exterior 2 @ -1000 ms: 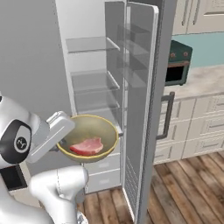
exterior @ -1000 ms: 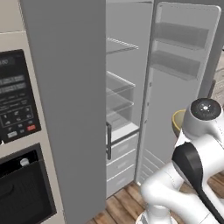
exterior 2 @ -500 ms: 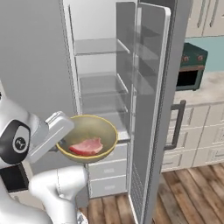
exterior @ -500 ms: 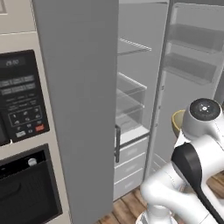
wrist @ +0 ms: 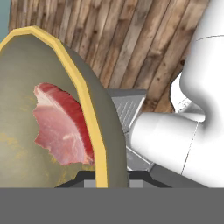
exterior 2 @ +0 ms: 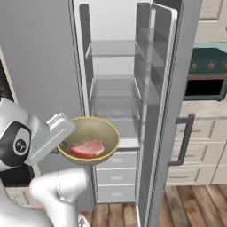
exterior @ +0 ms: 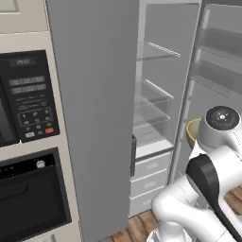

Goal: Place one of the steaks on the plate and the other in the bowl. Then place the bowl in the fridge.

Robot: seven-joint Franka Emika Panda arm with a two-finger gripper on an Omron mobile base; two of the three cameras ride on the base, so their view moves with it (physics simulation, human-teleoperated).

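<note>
the fridge (exterior 2: 44, 66) stood in front of me with its right-hand door (exterior 2: 166, 111) swung wide, so the glass shelves (exterior 2: 113, 95) and the white drawers (exterior 2: 114, 175) below them lay open to reach. its left door (exterior: 97, 118) was shut, and beside that sat the black microwave (exterior: 28, 101) with the oven (exterior: 33, 198) under it. past the open door i could see a teal stove (exterior 2: 206, 73) and pale cabinets (exterior 2: 204, 150).

the arm carried the bowl (exterior 2: 90, 139) level at about the height of the lowest shelf, in front of the open compartment and not yet inside it. the tool (exterior 2: 62, 146) met the bowl at its near rim. from the hand view the rim (wrist: 89, 113) ran down between the finger tips, so i judged the tool clamped on the rim, though the contact itself was hidden.

the deeper red steak (exterior 2: 87, 149) lay flat on the bowl's floor, near its middle. the other steak and the plate i leave aside.

to do this step well, i judged i should keep the bowl level so the steak did not slide, and carry it straight in between the shelf edges. the open door stood near the bowl's right side, so i would stay clear of it. i would lower the bowl until its base sat fully on a shelf, well back from the front lip, and release only then.
</note>
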